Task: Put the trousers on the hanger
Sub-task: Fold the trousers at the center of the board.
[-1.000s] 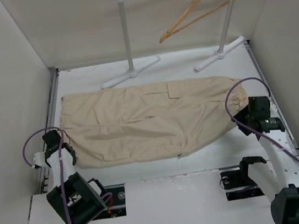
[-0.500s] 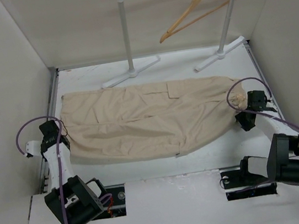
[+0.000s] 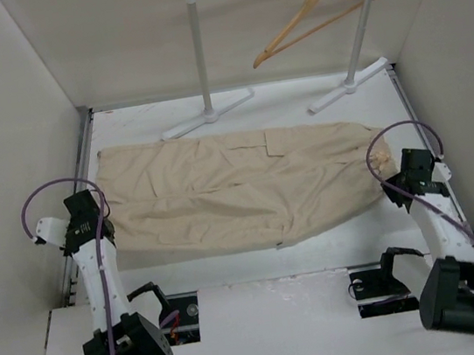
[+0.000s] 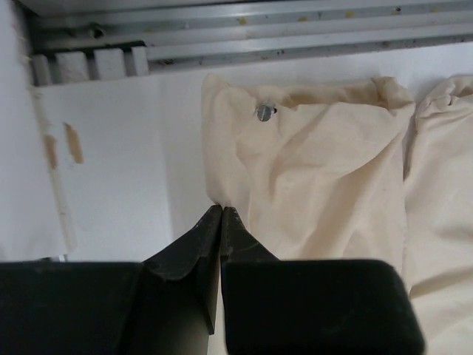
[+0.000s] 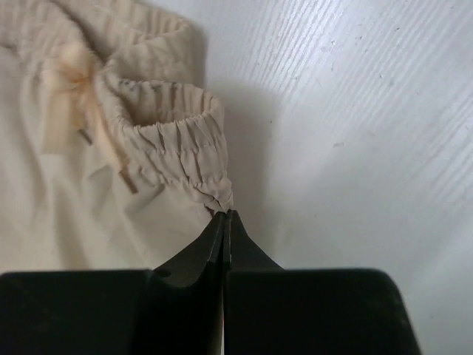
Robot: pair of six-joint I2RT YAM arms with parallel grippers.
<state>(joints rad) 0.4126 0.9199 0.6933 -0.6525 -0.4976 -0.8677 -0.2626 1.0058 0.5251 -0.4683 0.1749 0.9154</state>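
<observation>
The beige trousers (image 3: 239, 190) lie flat across the table, leg ends at the left and the elastic waistband (image 5: 177, 140) at the right. At the left edge my left gripper (image 3: 106, 222) is shut, its tips (image 4: 222, 209) pinching the edge of the trousers (image 4: 325, 170) beside a metal snap. At the right my right gripper (image 3: 390, 179) is shut too, its tips (image 5: 226, 214) nipping the near corner of the gathered waistband of the trousers (image 5: 89, 192). The wooden hanger (image 3: 312, 17) hangs tilted on the rack's bar at the back right, far from both grippers.
A white garment rack stands behind the trousers, with its left post (image 3: 200, 50) and right post (image 3: 366, 27) on flat feet (image 3: 208, 113). White walls close in both sides. An aluminium rail (image 4: 259, 37) runs along the table's left edge.
My right gripper has shut on the waistband corner and its arm has shifted a little to the right. The left arm has lifted its gripper, still shut on the cloth. The trousers' near edge has drawn in slightly.
</observation>
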